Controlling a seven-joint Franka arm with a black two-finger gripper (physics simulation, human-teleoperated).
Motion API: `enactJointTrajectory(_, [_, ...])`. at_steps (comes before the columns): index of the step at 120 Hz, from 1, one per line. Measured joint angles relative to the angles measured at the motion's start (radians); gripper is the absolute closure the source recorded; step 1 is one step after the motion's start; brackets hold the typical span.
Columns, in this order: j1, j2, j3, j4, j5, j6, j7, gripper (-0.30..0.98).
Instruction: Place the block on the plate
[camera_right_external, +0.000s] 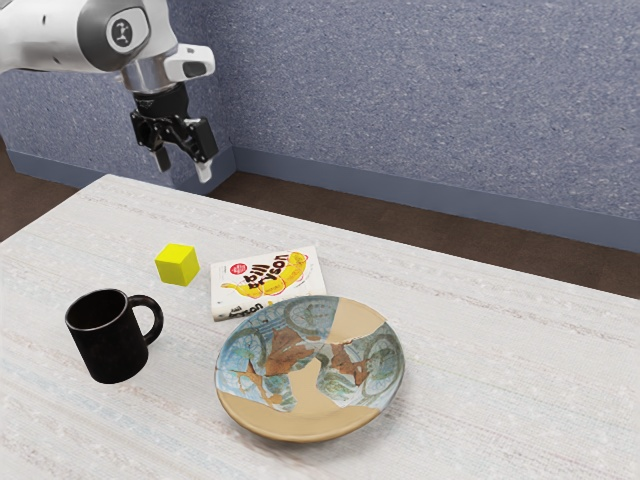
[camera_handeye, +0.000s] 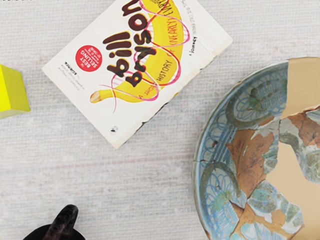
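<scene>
Bright yellow block (camera_right_external: 177, 265), plain cube — sitting on table (camera_right_external: 480, 380), in from far corner, lower than gripper (camera_right_external: 184, 166) — fingers well apart, empty!

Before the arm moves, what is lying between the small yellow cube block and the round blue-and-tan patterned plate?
A white book with a yellow banana on its cover lies partly between the block and plate, in both views.

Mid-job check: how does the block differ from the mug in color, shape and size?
The block is bright yellow, while the mug is black. The block is a plain cube; the mug is round and open-topped, with a handle. The block is also clearly smaller than the mug. Both rest on the table, off the plate.
</scene>
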Motion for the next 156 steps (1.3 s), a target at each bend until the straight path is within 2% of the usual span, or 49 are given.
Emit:
enactJointTrajectory(43, [0.003,0.019,0.006,0.003,0.001,0.000,0.023,0.00])
enactJointTrajectory(68, [0.120,0.097,0.012,0.025,0.000,0.003,0.033,0.00])
enactJointTrajectory(96, [0.197,0.237,0.013,0.064,0.038,0.101,0.056,0.00])
enactJointTrajectory(130, [0.265,0.412,0.012,0.105,-0.013,0.210,0.078,0.00])
enactJointTrajectory(145, [0.283,0.500,0.012,0.178,-0.029,0.247,0.088,0.00])
enactJointTrajectory(156, [0.301,0.524,0.010,0.190,-0.064,0.262,0.094,0.00])
